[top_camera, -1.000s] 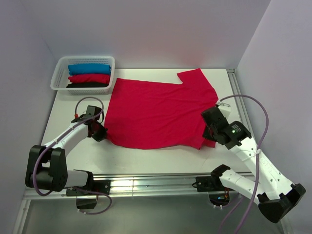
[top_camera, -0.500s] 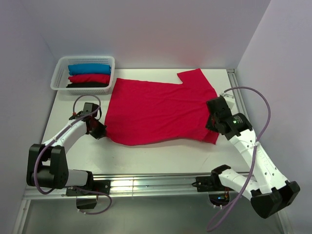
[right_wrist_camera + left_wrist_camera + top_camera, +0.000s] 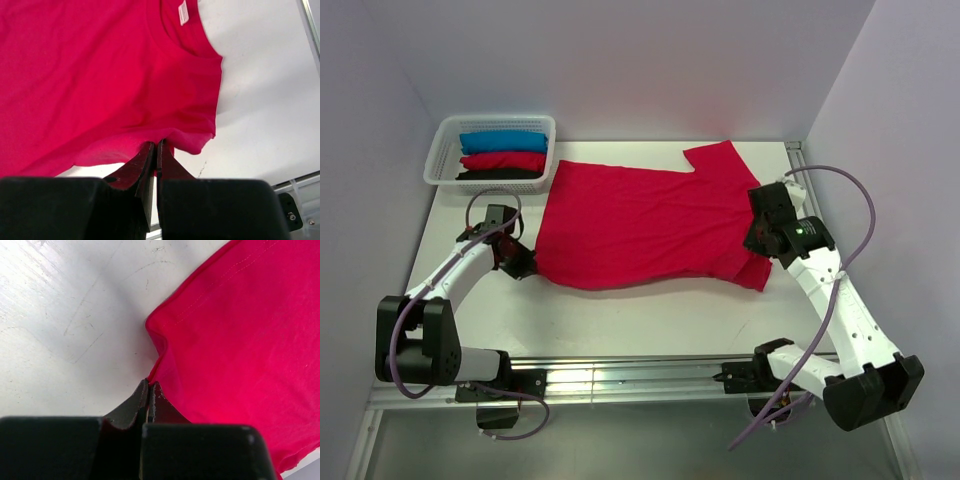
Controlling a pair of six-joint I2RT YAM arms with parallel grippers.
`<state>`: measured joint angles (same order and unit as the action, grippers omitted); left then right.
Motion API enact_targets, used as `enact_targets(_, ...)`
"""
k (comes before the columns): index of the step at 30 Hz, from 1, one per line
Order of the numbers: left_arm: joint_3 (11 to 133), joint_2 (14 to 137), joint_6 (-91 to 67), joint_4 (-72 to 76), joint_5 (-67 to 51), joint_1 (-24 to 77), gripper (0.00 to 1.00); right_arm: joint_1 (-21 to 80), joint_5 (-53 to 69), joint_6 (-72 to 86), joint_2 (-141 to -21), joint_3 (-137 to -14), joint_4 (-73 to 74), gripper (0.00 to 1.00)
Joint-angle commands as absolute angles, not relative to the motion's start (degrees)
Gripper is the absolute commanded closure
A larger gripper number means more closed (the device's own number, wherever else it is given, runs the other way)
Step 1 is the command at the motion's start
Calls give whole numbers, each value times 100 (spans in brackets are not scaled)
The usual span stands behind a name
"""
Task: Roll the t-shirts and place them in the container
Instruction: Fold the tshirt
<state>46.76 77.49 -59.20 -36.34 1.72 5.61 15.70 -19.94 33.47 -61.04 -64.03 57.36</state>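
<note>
Pulled farther back, smooth crimson t-shirt (image 3: 640, 225) pinched by left claw (image 3: 150, 390), right claw (image 3: 156, 147).

Table (image 3: 620, 320), white, scuffed; shirt (image 3: 640, 225), crimson, spread across the middle, near edge rumpled, white neck label (image 3: 183, 12) at its right end; basket (image 3: 438, 150), white, far left corner, near the shirt.

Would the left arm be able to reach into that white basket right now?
Probably not freely: the left claw is clamped on the red shirt's edge, though nothing stands between it and the basket.
</note>
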Motion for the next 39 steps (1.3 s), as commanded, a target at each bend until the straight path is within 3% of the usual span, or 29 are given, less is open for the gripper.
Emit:
enact_targets(1,4922,7734,-5810,-3674,123,510,100,1442,-2101,3261,-6170,-6802,5494,100)
enact_targets(39,6222,8824,-5608,-3498,-61,220,100,800,-2268,3305,-7259,-7101,4992,100)
